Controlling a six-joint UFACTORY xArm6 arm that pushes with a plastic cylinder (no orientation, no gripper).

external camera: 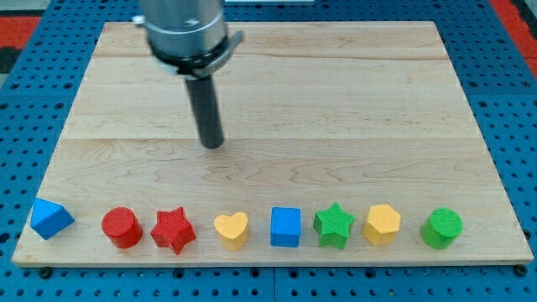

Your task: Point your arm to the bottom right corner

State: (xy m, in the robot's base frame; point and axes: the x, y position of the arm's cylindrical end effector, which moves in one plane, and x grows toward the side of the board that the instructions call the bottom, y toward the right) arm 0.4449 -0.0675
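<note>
Above the row of blocks, left of the board's [352, 101] middle, the tip [213, 144] moves alone; it has no fingers and touches nothing. The approach looks barely begun: next, travel right and down, stopping beside the green cylinder [441, 227].

My tip [213, 144] moves just over the board [352, 101], left of its middle and well behind a row of eight blocks lined along the view's bottom edge. From the view's left the row runs: blue block [50, 218], perhaps a wedge, set slightly apart near the corner; red cylinder [122, 226]; red star [173, 230]; yellow heart [232, 228]; blue cube [285, 226]; green star [334, 225]; yellow hexagon [382, 224]; green cylinder [441, 227], nearest the bottom right corner. The heart lies closest before my tip. No block touches another.
</note>
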